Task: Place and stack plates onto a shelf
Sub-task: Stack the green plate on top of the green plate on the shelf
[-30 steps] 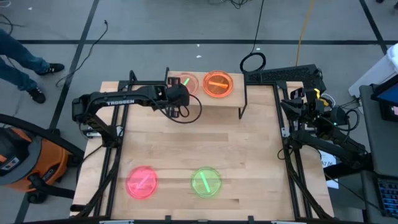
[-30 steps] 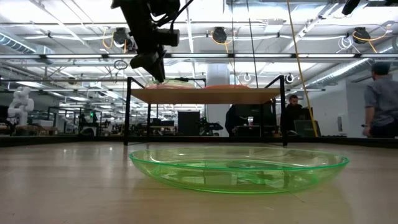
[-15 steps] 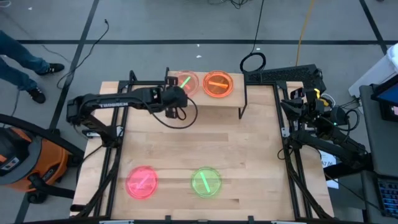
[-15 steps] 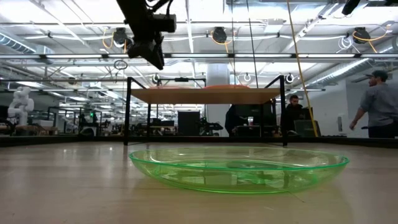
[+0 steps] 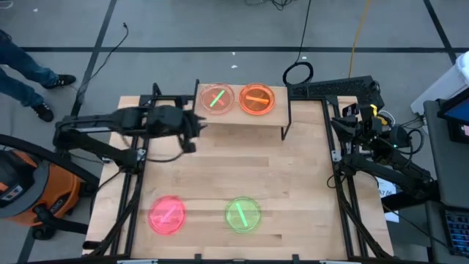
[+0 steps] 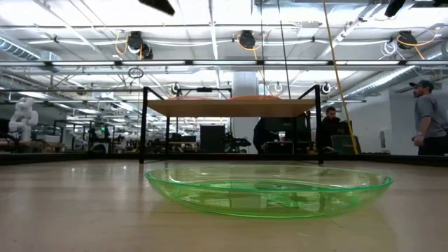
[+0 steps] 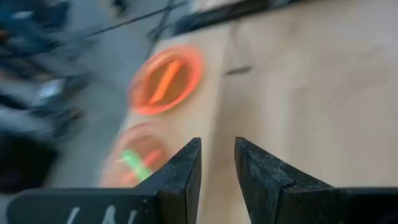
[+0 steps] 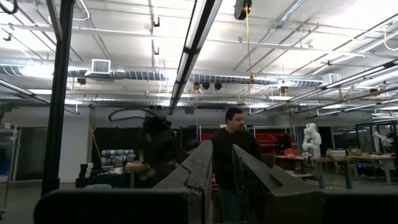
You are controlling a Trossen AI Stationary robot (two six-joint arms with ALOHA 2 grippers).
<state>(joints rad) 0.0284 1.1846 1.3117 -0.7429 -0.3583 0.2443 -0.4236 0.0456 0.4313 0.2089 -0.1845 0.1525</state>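
The shelf (image 5: 242, 123) stands at the table's far edge. Two plates lie flat on it side by side: a pale pink one with a green streak (image 5: 218, 98) and an orange one (image 5: 256, 99). Both also show in the left wrist view, the orange plate (image 7: 166, 81) and the green-streaked plate (image 7: 138, 160). A pink plate (image 5: 167, 215) and a green plate (image 5: 242, 214) lie flat on the table near its front edge. My left gripper (image 5: 192, 132) hovers left of the shelf, open (image 7: 217, 152), with nothing between its fingers. My right gripper (image 8: 222, 152) waits at the table's right edge, pointing upward, a narrow gap between its fingers.
The shelf's black legs (image 5: 286, 133) stand on the tabletop; in the low view the shelf board (image 6: 227, 107) sits well above the green plate (image 6: 269, 189). Bare tabletop (image 5: 242, 169) lies between the shelf and the two near plates. People stand in the room beyond.
My left gripper has drawn back from the green-streaked plate on the shelf, toward the table's left edge and upward, rising out of the low view and turning as it went. That plate stays on the shelf, now fully uncovered.
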